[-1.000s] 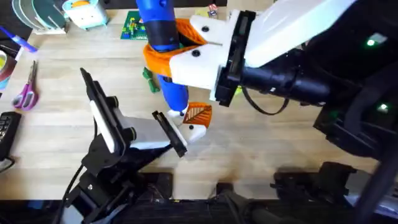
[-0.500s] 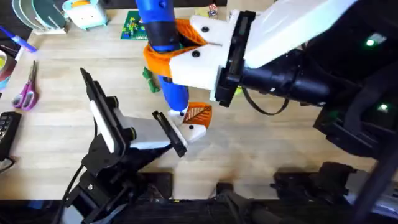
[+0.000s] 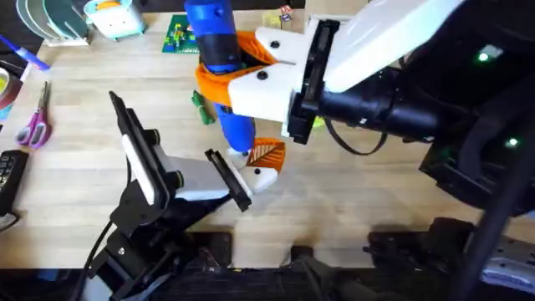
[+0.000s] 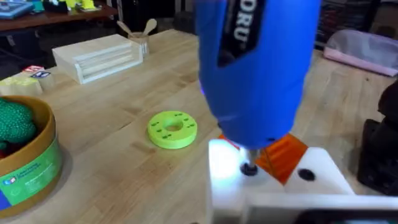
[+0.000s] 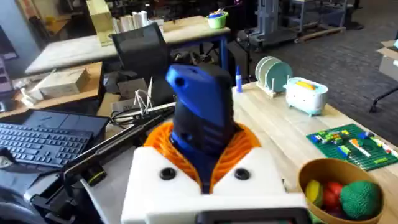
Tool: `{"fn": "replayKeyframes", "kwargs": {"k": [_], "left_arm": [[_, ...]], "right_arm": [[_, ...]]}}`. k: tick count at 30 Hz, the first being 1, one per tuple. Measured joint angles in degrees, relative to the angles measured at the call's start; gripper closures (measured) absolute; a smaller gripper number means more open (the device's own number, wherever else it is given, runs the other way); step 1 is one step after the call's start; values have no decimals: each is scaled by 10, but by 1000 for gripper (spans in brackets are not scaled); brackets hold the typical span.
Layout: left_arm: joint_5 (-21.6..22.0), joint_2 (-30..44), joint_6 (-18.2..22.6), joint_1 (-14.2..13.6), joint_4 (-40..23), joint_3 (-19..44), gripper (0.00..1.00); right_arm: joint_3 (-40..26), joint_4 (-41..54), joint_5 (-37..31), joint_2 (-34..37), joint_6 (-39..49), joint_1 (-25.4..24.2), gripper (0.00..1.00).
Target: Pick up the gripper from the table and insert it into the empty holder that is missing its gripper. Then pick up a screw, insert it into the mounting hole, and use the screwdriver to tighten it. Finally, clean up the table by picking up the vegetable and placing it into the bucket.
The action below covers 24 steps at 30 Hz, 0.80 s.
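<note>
My right gripper (image 3: 227,63) reaches across from the right and is shut on the blue screwdriver (image 3: 219,50), which it holds upright. The screwdriver's metal tip (image 4: 249,168) presses down on the off-white holder (image 3: 262,177) at the end of my left arm. The orange ribbed gripper (image 3: 267,153) sits in that holder. My left gripper (image 3: 261,169) lies low over the table's front middle. The dark green vegetable (image 3: 201,109) lies on the table, just left of the screwdriver. The yellow-olive bucket (image 5: 323,169), with toy vegetables in it, stands beyond.
A lime green disc (image 4: 172,129) lies between the bucket (image 4: 38,163) and the holder (image 4: 323,186). Purple scissors (image 3: 35,122) and a dish rack (image 3: 57,20) are at the far left. A green brick plate (image 3: 177,35) and a wooden block (image 4: 102,55) sit at the back.
</note>
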<state>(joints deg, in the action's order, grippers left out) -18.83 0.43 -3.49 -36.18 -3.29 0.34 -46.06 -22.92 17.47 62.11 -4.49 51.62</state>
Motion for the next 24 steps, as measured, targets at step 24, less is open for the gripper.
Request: {"fn": "replayKeyframes", "kwargs": {"k": [24], "left_arm": [[0, 0, 0, 0, 1, 0, 991]], "right_arm": [[2, 25, -43, 9, 303, -154, 966]]}}
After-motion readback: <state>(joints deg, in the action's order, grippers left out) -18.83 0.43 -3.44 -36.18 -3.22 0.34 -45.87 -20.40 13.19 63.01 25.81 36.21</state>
